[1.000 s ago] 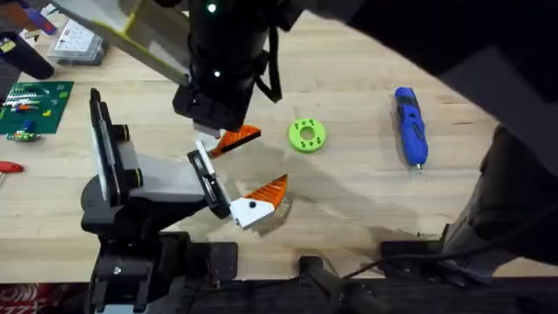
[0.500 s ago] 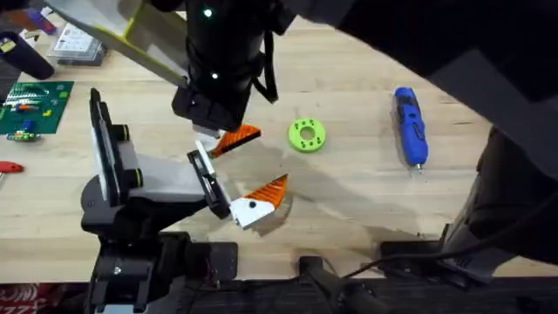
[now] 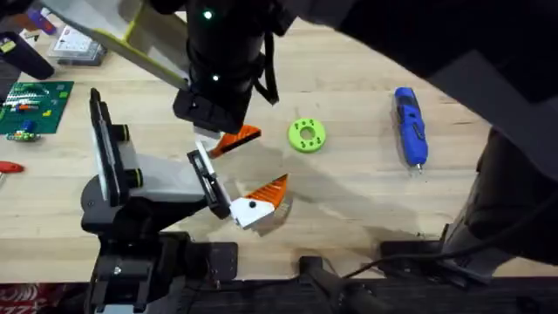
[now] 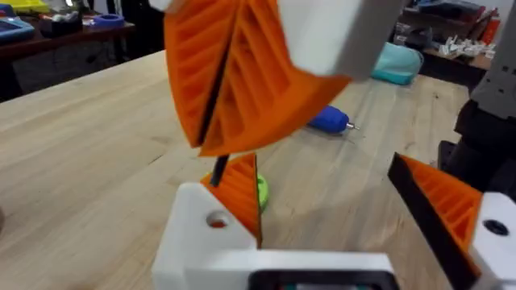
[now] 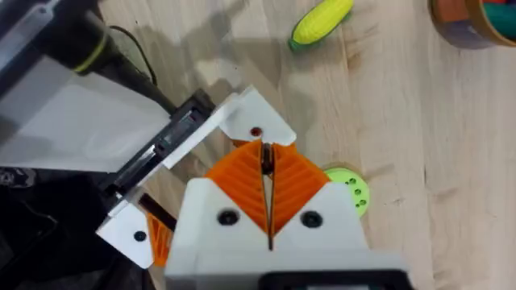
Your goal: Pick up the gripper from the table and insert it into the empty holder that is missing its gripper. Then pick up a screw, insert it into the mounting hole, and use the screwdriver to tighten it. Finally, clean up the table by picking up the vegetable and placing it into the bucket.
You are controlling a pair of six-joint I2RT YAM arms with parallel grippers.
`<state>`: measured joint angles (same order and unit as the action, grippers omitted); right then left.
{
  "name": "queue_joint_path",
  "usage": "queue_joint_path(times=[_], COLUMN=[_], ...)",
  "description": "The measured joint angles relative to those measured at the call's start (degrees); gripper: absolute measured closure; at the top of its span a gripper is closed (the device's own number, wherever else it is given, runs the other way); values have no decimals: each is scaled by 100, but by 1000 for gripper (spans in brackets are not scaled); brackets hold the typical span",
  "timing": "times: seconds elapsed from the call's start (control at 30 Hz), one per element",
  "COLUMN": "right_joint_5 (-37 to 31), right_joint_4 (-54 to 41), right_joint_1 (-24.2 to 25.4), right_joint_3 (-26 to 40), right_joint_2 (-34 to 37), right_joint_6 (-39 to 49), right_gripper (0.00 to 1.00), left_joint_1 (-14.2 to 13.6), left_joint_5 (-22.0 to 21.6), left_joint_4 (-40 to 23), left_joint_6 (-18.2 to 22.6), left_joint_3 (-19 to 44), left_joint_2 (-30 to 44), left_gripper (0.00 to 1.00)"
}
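Almost nothing has changed over the last second. From overhead, the right arm reaching across the middle sits in the same spot, and nothing on the tabletop [image 3: 349,205] has shifted.

The right pincer [image 5: 266,193] is clamped on a thin dark screw. It holds the screw above the gripper's mounting hole. In the right wrist view the gripper's white base, mounting hole facing up, lies against the holder's black bracket. I can't tell whether it is fully seated. The holder's other finger, the one with a black dot [image 3: 260,198], is just beside it.

My read is that the stillness means fine alignment of the screw with its hole; the gripper is already in the holder and has been released.

The later steps look untouched:
- The blue electric screwdriver [image 3: 410,126] lies well apart, off to the right.
- A green perforated disc [image 3: 306,135] sits near the gripper.
- The corn cob [image 5: 322,20] lies on the tabletop, not in a bucket.
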<state>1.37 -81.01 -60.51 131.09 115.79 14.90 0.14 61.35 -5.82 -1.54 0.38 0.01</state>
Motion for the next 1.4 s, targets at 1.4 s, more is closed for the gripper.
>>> queue_joint_path(times=[1.4], right_joint_5=[0], right_joint_4=[10], right_joint_1=[-121], right_joint_3=[2], right_joint_2=[150], right_joint_6=[17], right_gripper=[991], left_joint_1=[0], left_joint_5=[2], left_joint_4=[0], left_joint_6=[0], left_joint_3=[0], left_joint_2=[0], left_gripper=[11])
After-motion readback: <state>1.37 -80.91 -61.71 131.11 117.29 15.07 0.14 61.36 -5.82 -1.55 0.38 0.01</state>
